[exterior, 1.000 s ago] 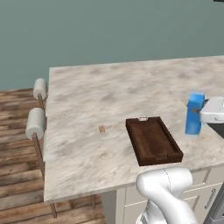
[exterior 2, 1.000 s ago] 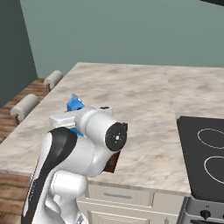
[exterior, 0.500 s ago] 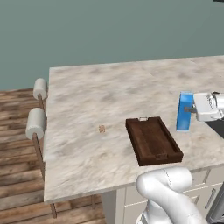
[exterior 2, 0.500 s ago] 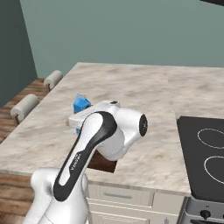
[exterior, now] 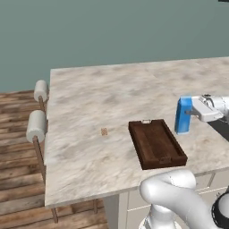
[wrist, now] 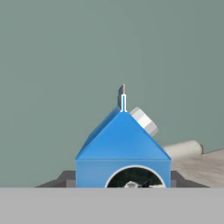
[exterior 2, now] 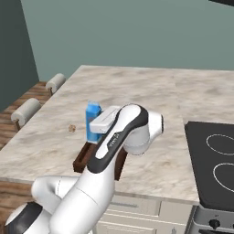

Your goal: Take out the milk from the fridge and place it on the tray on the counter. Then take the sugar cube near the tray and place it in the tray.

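The milk (exterior: 183, 115), a bright blue gable-top carton, stands upright in my gripper (exterior: 190, 112), which is shut on its sides. It is just to the right of the far end of the dark brown tray (exterior: 156, 143) on the marbled counter (exterior: 112, 89); I cannot tell whether it touches the stone. The tiny tan sugar cube (exterior: 104, 131) lies on the counter left of the tray. From the right base view the milk (exterior 2: 93, 119) shows beyond the tray (exterior 2: 83, 156), with the sugar cube (exterior 2: 71, 128) to its left. The hand view shows the milk (wrist: 122, 144) close up.
Two stools with white roll backs (exterior: 40, 89) (exterior: 36, 126) stand at the counter's left edge over a wooden floor. A black cooktop (exterior 2: 215, 155) lies to the right of the arm. A teal wall rises behind the counter.
The gripper has carried the milk leftward, closer to the tray's right side, and the arm has stretched out over the counter. Tray and sugar cube have stayed put.
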